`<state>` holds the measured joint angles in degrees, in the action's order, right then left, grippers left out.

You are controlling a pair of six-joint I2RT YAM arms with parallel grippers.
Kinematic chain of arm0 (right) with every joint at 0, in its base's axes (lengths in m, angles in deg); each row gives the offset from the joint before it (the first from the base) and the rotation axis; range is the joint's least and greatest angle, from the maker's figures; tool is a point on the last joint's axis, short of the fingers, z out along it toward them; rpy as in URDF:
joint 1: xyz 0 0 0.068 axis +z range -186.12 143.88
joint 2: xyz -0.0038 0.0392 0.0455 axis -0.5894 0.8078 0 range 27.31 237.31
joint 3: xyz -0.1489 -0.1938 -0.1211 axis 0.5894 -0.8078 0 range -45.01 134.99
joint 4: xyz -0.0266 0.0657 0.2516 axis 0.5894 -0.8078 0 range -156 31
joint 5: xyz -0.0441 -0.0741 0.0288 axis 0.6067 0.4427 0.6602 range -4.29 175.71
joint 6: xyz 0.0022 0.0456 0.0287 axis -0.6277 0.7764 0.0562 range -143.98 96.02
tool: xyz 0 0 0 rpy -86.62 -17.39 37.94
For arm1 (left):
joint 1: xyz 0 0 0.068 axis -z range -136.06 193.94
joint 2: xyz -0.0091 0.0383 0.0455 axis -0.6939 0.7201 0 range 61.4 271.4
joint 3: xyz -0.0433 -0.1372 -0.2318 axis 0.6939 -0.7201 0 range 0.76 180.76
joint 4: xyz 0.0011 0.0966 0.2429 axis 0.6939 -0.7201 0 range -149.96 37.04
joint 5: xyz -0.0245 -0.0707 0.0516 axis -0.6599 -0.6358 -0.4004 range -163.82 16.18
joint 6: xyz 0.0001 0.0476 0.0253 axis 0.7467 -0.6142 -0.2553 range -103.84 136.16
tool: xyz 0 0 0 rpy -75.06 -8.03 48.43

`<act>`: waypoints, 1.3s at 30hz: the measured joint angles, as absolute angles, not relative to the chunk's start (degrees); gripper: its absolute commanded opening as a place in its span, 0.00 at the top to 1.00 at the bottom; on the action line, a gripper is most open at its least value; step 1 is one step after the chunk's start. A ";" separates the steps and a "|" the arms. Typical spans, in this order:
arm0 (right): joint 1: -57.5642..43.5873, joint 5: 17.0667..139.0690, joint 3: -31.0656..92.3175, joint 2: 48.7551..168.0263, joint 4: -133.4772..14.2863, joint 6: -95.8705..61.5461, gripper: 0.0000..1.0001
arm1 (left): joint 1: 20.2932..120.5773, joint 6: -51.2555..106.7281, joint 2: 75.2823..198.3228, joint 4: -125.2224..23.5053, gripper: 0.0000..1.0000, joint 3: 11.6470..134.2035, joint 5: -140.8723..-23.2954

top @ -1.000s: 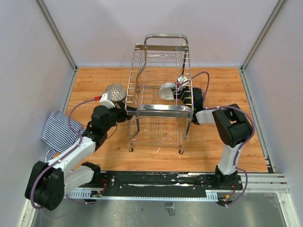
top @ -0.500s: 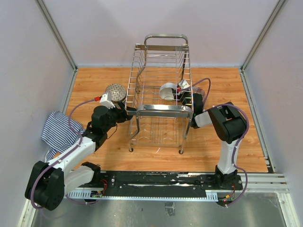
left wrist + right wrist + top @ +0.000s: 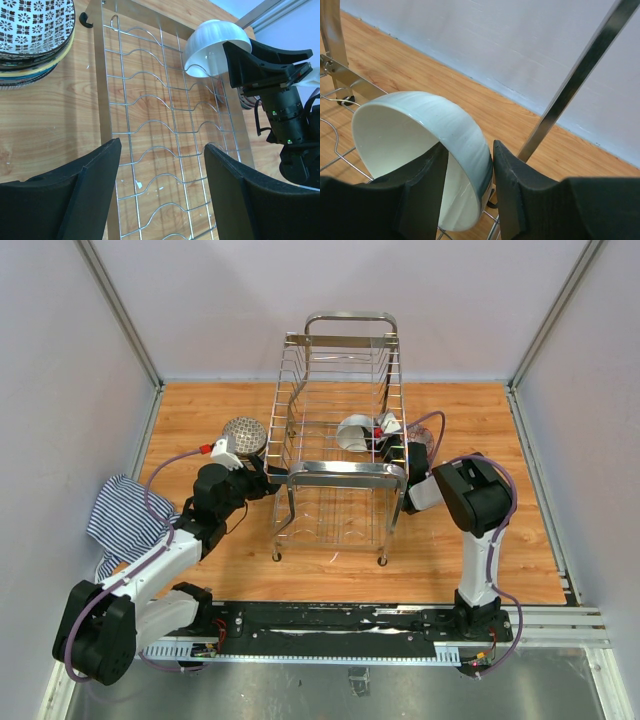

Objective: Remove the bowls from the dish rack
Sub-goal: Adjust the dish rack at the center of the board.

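Observation:
The chrome wire dish rack (image 3: 340,455) stands mid-table. One white bowl (image 3: 353,432) sits tilted on edge at its right side; it also shows in the left wrist view (image 3: 216,39) and the right wrist view (image 3: 415,140). My right gripper (image 3: 384,436) is shut on this bowl's rim, one finger (image 3: 422,187) inside and the other (image 3: 517,192) outside. A stack of patterned bowls (image 3: 244,437) sits on the table left of the rack, seen also in the left wrist view (image 3: 35,35). My left gripper (image 3: 270,480) is open and empty at the rack's left side, over its wire floor (image 3: 165,130).
A striped cloth (image 3: 120,515) lies at the left wall. A greyish round thing (image 3: 420,432) sits on the table right of the rack, behind the right arm. Side walls and metal posts close in the wooden table (image 3: 470,540).
The right arm has folded in closer to the rack and its wrist has turned, still at the white bowl. The left arm and the stacked bowls have not moved.

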<state>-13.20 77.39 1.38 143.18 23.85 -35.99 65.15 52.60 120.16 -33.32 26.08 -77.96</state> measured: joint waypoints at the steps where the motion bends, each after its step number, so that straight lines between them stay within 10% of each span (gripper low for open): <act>1: -13.20 77.39 1.38 143.36 24.13 -36.01 0.59 | 65.15 52.60 120.16 -33.30 0.28 26.08 -77.96; 39: -11.82 78.77 1.54 144.02 27.96 -37.23 0.62 | 65.15 52.60 120.18 -33.30 0.28 26.01 -77.92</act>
